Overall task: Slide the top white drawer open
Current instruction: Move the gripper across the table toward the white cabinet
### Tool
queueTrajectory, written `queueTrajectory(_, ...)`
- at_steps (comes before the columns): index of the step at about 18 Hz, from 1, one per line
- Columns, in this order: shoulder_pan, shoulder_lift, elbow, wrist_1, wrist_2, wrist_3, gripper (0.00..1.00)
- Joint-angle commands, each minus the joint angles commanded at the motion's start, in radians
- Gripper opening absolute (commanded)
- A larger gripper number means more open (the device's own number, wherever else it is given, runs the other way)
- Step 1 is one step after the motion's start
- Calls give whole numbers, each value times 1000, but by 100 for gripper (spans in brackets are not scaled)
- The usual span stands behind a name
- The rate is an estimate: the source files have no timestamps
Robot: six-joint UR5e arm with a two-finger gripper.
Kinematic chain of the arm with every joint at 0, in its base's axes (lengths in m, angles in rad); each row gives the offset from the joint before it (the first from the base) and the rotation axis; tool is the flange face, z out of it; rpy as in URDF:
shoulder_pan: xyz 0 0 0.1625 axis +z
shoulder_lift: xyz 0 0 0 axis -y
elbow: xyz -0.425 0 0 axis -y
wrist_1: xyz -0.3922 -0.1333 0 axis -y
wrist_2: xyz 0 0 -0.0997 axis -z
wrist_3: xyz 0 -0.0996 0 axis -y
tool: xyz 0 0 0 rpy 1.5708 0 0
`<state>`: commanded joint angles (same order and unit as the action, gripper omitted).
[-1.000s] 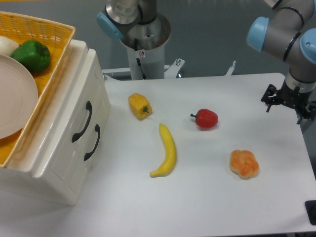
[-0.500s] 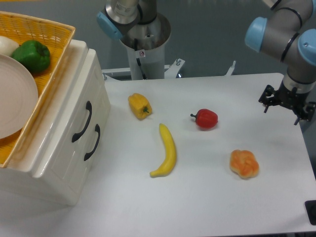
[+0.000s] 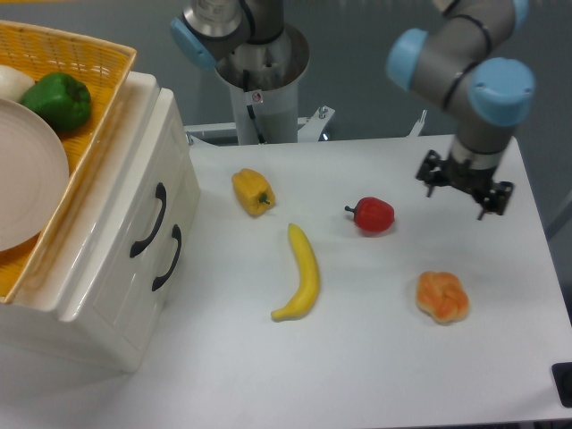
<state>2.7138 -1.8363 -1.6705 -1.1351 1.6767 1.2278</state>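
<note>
The top white drawer (image 3: 123, 234) is the upper of two in the white cabinet at the left. It sits flush with the cabinet front, and its curved black handle (image 3: 148, 221) faces the table. My gripper (image 3: 461, 192) hangs over the right part of the table, right of a red pepper and far from the cabinet. It points down, its fingers stand apart, and it holds nothing.
The lower drawer's handle (image 3: 167, 257) is just below the top one. A yellow wicker basket (image 3: 94, 116) with a plate and a green pepper rests on the cabinet. A yellow pepper (image 3: 253, 191), banana (image 3: 301, 275), red pepper (image 3: 374, 214) and orange bun (image 3: 442, 296) lie on the table.
My gripper has moved left from the table's right edge toward the red pepper. The drawers and the objects have not moved.
</note>
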Motion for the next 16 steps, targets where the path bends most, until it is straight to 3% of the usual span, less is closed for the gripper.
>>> queueTrajectory(2, -32, 14, 5, 0, -8, -114, 100)
queueTrajectory(8, -129, 89, -28, -9, 3, -244, 100)
queueTrajectory(11, -193, 129, -49, -72, 2, -284, 100)
queueTrajectory(13, -218, 153, -93, -75, -14, -295, 100)
queueTrajectory(16, -261, 160, -101, -83, -57, -329, 100)
